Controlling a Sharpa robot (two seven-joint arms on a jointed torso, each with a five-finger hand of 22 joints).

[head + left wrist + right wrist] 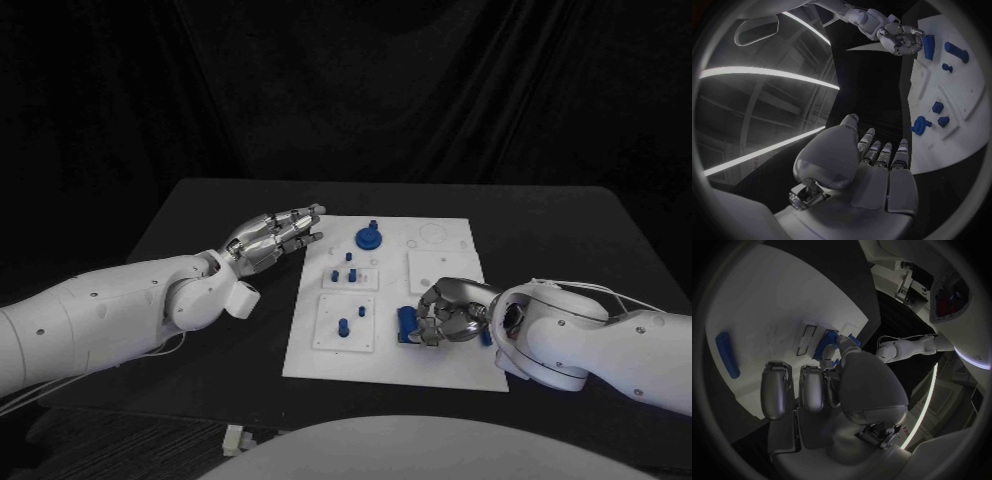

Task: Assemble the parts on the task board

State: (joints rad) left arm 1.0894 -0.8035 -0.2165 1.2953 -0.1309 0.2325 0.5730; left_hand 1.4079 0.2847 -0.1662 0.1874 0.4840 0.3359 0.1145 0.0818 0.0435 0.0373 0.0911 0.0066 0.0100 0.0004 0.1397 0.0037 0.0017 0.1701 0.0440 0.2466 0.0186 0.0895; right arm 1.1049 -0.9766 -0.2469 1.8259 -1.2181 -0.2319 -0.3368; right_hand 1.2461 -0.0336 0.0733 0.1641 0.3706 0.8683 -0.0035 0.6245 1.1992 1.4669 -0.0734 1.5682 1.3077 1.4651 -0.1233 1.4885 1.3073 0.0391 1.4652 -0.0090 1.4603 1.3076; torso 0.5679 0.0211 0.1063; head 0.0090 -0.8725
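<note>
The black table [577, 240] carries the white task board [433, 360] at its middle, and everything else sits relative to that board. The left hand [271, 240] hovers at the board's far left corner, off its edge, fingers stretched forward and somewhat apart, holding nothing. The right hand [450, 312] is over the board's near right part, fingers curled round a blue part [408, 322] that shows at the hand's left side; in the right wrist view a blue piece [828, 347] sits at the fingertips beside a rectangular slot in the board, though whether it is gripped firmly or only pressed I cannot tell for certain. I judge the right hand to be seating this part, its long axis running roughly from near to far along the board. The round blue part [369, 238] stands near the board's far edge, close to the left hand; small blue pegs [343, 274] stand at the board's left middle, and another peg [343, 326] nearer its front. The left hand is the nearer one to the round part, which lies just to its right.
</note>
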